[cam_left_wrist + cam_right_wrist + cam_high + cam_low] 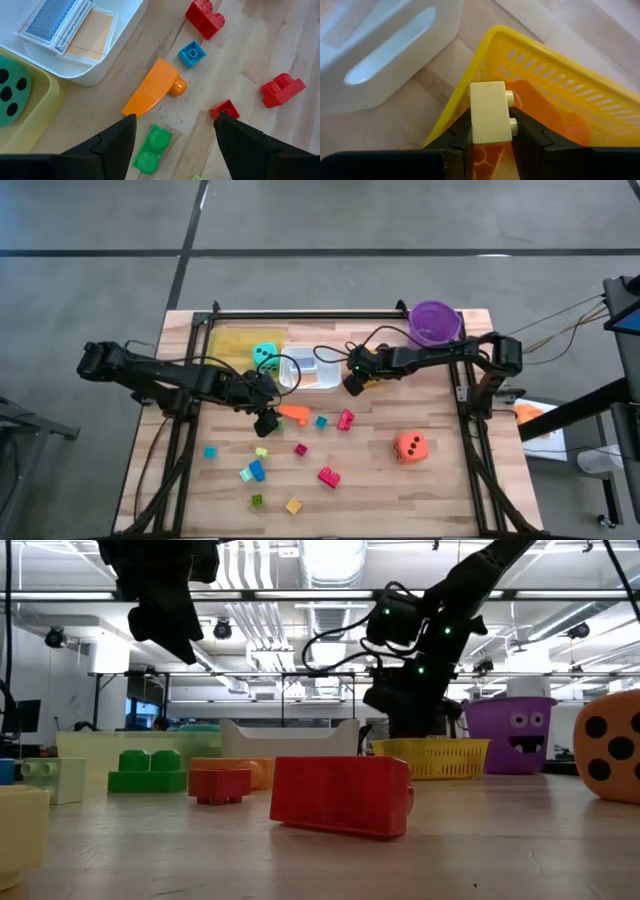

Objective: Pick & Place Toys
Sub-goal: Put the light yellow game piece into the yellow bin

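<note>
Blocks loose on desk point(440, 490); one cream block in grip.
Near: scattered blocks, orange die point(411, 446) right. Middle: left tool point(172, 135) open above orange wedge block point(150, 87), green block point(151, 146) just beside. Farther: right tool point(490, 131) closed on cream block point(489, 112) over yellow basket point(560, 80), beside white tray point(310, 372) holding cards. Teal die point(265, 355) in yellow tray point(228, 345), far left.

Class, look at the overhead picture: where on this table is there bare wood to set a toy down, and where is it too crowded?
Free: the wood between the orange dice and the purple bucket, and the near right corner below the dice. Also the left edge beside the cyan block. Crowded: the centre around the orange wedge and the white tray.
</note>
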`<action>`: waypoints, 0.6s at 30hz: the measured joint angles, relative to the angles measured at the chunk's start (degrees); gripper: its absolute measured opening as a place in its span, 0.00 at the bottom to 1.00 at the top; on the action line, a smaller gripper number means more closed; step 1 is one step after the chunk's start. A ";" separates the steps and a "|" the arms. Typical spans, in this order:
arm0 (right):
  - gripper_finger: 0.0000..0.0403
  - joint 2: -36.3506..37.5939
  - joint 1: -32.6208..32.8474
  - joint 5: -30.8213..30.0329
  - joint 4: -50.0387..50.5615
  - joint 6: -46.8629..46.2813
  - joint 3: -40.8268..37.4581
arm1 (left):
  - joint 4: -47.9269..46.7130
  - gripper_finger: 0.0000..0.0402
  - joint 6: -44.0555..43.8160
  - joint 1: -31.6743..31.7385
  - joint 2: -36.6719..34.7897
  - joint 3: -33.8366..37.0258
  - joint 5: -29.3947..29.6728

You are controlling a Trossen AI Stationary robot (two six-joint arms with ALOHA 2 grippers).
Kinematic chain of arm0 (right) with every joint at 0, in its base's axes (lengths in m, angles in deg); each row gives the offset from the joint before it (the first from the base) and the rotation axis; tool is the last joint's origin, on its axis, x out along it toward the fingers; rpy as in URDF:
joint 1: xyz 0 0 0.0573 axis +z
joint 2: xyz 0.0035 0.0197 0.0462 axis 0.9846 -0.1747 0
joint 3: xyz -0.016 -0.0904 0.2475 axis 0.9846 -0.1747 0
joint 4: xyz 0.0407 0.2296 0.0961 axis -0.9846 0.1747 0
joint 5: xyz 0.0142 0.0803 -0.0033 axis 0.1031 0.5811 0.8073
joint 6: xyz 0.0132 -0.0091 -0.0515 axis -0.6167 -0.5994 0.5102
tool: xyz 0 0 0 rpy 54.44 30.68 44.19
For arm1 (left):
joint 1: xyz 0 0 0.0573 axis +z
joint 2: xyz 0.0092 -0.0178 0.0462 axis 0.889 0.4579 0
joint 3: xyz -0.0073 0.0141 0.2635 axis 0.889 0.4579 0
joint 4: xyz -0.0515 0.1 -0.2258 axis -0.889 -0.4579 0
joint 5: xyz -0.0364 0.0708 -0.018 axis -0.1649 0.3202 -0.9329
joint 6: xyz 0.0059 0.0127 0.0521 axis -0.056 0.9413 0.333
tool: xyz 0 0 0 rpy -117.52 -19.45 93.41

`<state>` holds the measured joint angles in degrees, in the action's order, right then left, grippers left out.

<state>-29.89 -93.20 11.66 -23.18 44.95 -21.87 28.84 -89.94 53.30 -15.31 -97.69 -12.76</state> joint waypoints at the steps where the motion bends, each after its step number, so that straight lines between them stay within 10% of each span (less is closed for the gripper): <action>1: 0.21 -0.06 -0.01 0.16 -0.03 0.09 0.22 | -0.02 0.66 -0.02 0.00 0.00 0.00 0.03; 18: 0.27 0.16 -0.70 0.98 0.04 1.14 0.19 | -0.02 0.66 -0.02 0.00 0.00 0.00 0.05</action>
<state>-29.72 -93.89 12.64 -23.14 46.09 -21.67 28.82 -89.96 53.30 -15.31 -97.69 -12.71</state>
